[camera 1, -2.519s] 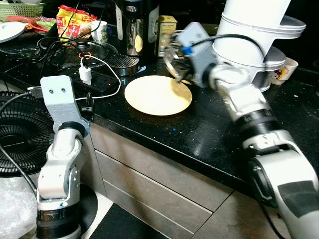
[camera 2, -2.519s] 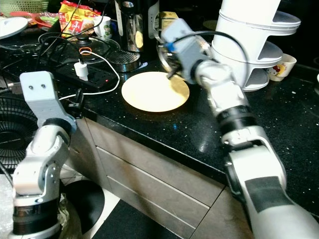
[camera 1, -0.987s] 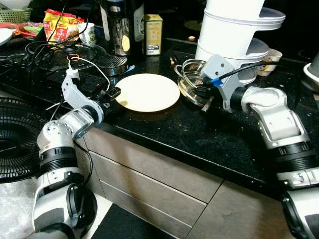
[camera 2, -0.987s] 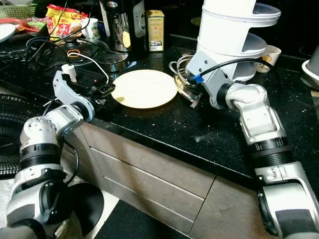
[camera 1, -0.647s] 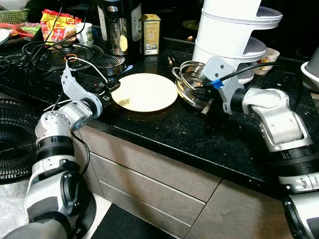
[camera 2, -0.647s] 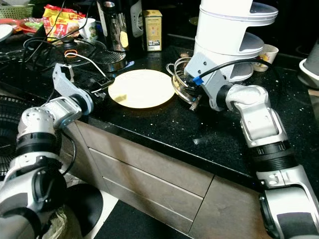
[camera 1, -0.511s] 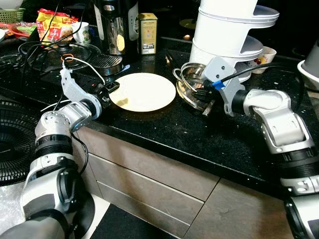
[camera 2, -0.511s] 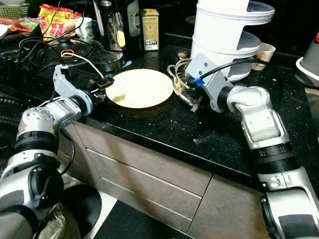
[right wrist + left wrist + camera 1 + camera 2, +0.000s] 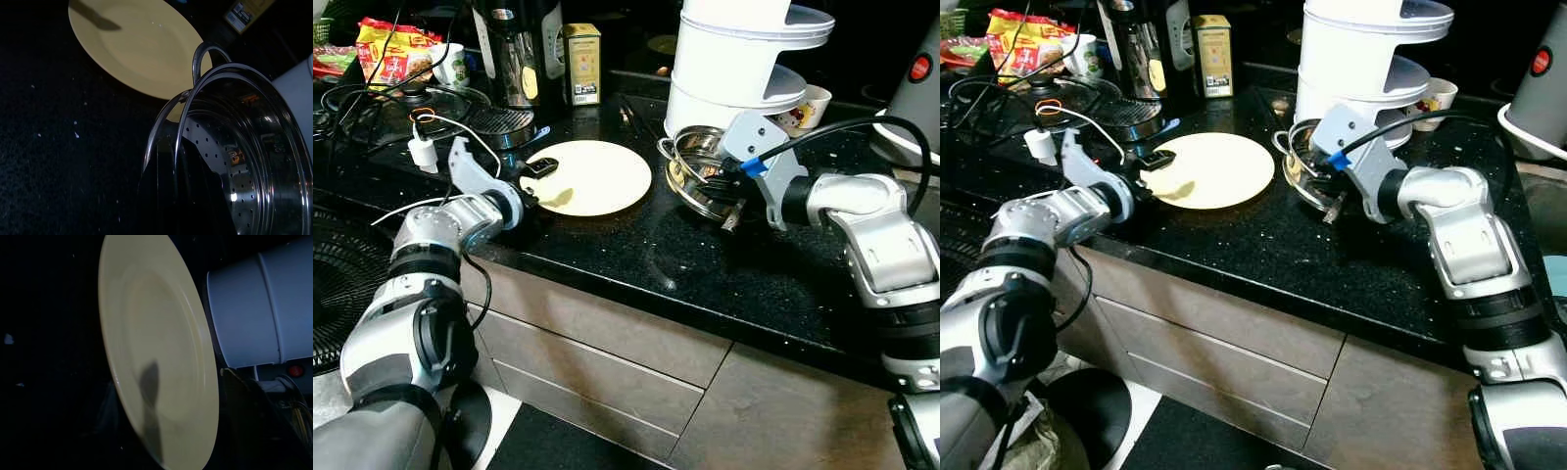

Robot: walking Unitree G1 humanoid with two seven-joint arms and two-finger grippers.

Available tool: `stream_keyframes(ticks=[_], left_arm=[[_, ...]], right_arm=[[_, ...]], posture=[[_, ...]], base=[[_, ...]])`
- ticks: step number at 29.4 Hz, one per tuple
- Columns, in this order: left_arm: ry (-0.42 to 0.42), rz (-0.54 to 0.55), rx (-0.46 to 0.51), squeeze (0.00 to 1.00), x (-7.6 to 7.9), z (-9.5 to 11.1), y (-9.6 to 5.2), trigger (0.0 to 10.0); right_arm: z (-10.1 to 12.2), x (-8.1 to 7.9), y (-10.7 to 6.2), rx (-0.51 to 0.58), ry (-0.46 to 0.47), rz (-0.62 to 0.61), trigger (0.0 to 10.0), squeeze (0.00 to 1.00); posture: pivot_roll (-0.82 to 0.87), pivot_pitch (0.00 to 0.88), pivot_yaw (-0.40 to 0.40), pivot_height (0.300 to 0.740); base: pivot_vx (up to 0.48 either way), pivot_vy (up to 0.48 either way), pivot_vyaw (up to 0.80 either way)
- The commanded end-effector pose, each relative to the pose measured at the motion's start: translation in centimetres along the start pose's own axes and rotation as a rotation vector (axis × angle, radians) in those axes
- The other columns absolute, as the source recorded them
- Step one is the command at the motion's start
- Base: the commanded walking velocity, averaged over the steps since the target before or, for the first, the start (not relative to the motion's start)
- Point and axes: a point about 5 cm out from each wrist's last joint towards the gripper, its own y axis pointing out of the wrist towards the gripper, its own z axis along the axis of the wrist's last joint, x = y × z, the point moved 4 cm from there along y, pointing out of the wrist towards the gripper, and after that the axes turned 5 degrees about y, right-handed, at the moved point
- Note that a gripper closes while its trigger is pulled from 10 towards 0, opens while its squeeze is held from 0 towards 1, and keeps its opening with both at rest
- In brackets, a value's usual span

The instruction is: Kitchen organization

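**Two arms at work on the dark worktop**

The right gripper (image 9: 717, 182) holds the rim of the steel strainer bowl (image 9: 244, 161), its jaws closed on the rim; the bowl stands tilted on the black worktop (image 9: 744, 264), just beside the yellow plate (image 9: 590, 176) and in front of the white steamer (image 9: 744, 59). The left gripper (image 9: 540, 168) is at the plate's near edge; its jaws stand open. To do this step well, I think the bowl should be lowered slowly until it sits flat, clear of the plate, before releasing. The left arm should approach the plate edge low, so the plate does not slide toward the bowl.
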Motion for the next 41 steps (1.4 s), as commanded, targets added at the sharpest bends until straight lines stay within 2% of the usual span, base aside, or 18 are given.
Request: stream_keyframes(ticks=[1, 16, 21, 24, 27, 32, 34, 36, 37, 38, 41], left_arm=[[0.015, 0.009, -0.010, 0.00, 0.0, 0.1, 0.0, 0.0], [0.022, 0.020, 0.009, 0.00, -0.1, 0.6, 0.1, 0.0], [-0.006, 0.009, 0.002, 0.00, -0.5, -0.3, 0.2, 0.0], [-0.013, -0.017, 0.026, 0.00, -0.3, -0.2, 0.2, 0.0], [0.005, -0.094, 0.075, 0.00, 0.9, 0.2, 0.1, 0.0], [0.040, -0.126, 0.115, 0.00, 1.5, 0.6, -0.1, 0.0], [0.149, -0.177, 0.205, 0.00, 3.0, 1.2, -0.9, 0.0], [0.249, -0.243, 0.321, 0.00, 5.3, 1.7, -2.6, 0.0], [0.249, -0.243, 0.321, 0.00, 5.3, 1.7, -2.6, 0.0], [0.289, -0.267, 0.370, 0.00, 6.3, 1.6, -3.5, 0.0], [0.355, -0.317, 0.444, 0.00, 8.1, 0.9, -5.3, 0.0]], right_arm=[[0.7, 0.1, -0.5, 0.015, -0.018, -0.008, 0.0, 0.00], [1.0, 0.5, 0.0, 0.042, -0.002, -0.046, 0.0, 0.00], [1.4, 0.5, 0.3, 0.087, 0.013, -0.074, 0.0, 0.00], [1.4, 0.4, 0.5, 0.092, 0.013, -0.081, 0.0, 0.00], [1.5, 0.6, 0.7, 0.111, 0.016, -0.107, 0.0, 0.00], [1.4, 0.9, 0.9, 0.112, 0.018, -0.133, 0.0, 0.00], [1.2, 1.5, 1.1, 0.101, 0.018, -0.175, 0.0, 0.00], [0.5, 2.0, 1.3, 0.073, 0.026, -0.224, 0.0, 0.00], [0.5, 2.0, 1.3, 0.073, 0.026, -0.224, 0.0, 0.00], [0.1, 2.1, 1.4, 0.057, 0.030, -0.241, 0.0, 0.00], [-0.7, 2.0, 1.5, 0.027, 0.033, -0.250, 0.0, 0.00]], posture=[[-0.13, 0.000, -0.041, 0.740], [-0.12, 0.000, -0.024, 0.740], [-0.11, 0.000, -0.006, 0.740], [-0.10, 0.000, 0.001, 0.740], [-0.09, 0.000, 0.006, 0.740], [-0.08, 0.000, 0.006, 0.740], [-0.07, 0.000, 0.003, 0.740], [-0.05, 0.000, 0.002, 0.740], [-0.05, 0.000, 0.002, 0.740], [-0.05, 0.000, 0.001, 0.740], [-0.04, 0.000, 0.000, 0.740]], base=[[0.000, 0.000, 0.00], [0.000, 0.000, 0.00], [0.000, 0.000, 0.00], [0.000, 0.000, 0.00], [0.000, 0.000, 0.00], [0.000, 0.000, 0.00], [0.000, 0.000, 0.00], [0.000, 0.000, 0.00], [0.000, 0.000, 0.00], [0.000, 0.000, 0.00], [0.000, 0.000, 0.00]])
